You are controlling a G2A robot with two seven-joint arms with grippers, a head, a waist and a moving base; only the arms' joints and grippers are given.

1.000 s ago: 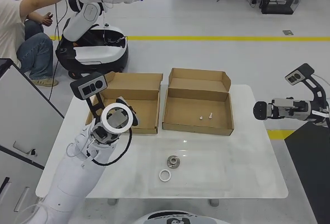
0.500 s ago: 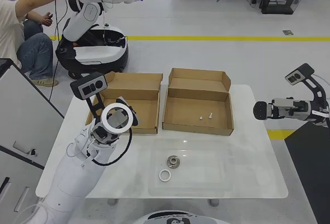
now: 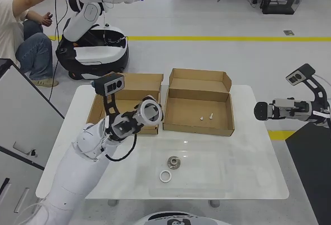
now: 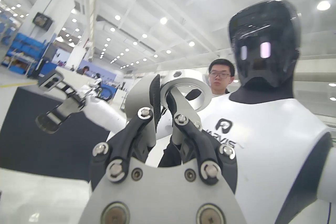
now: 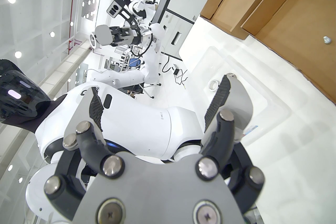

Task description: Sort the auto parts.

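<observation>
The ring (image 4: 191, 79) in the left hand (image 4: 162, 92) is smooth, satin-finished metal. The left box (image 3: 128, 85) and right box (image 3: 187, 112) are matt brown cardboard. The surface (image 3: 255, 157) is glossy white beneath a clear plastic tray (image 3: 210, 169).

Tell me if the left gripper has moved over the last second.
Yes. The left gripper, holding the metal ring, swung across the left box toward its edge beside the right box.

Two small pale parts (image 3: 211, 116) in the right cardboard box (image 3: 198, 130) are too small to identify. Seen from above, the left arm (image 3: 92, 152) and its held metal ring (image 3: 151, 111) cover part of the left cardboard box (image 3: 143, 84).
</observation>
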